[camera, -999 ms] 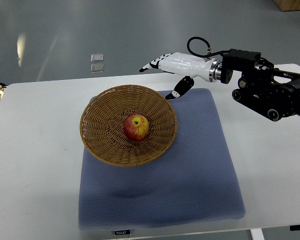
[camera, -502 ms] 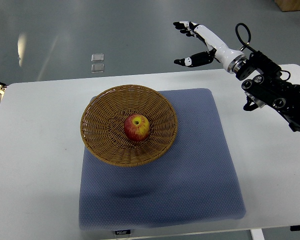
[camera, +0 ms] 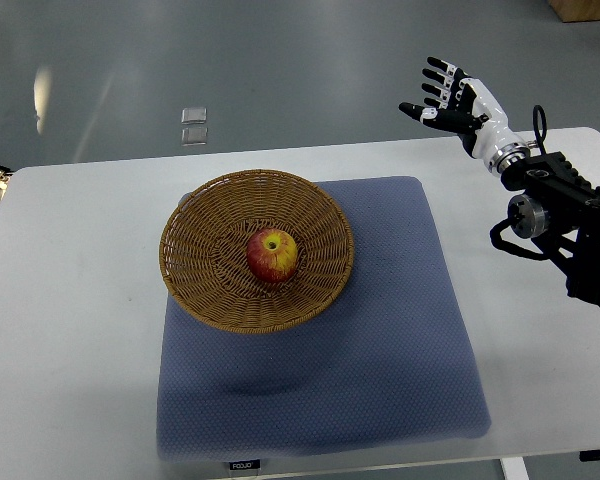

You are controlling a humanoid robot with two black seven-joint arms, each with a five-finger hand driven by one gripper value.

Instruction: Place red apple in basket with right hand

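The red apple (camera: 272,255) is seen resting in the middle of the wicker basket (camera: 205,290), which is set on a blue mat (camera: 400,340) laid over the white table (camera: 70,330). The right hand (camera: 458,98) is held high beyond the table's far right corner, fingers (camera: 435,90) spread, nothing gripped.

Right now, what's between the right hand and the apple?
Top view: the basket wall and rim, blue mat, bare white table. Right hand is open; apple sits inside.
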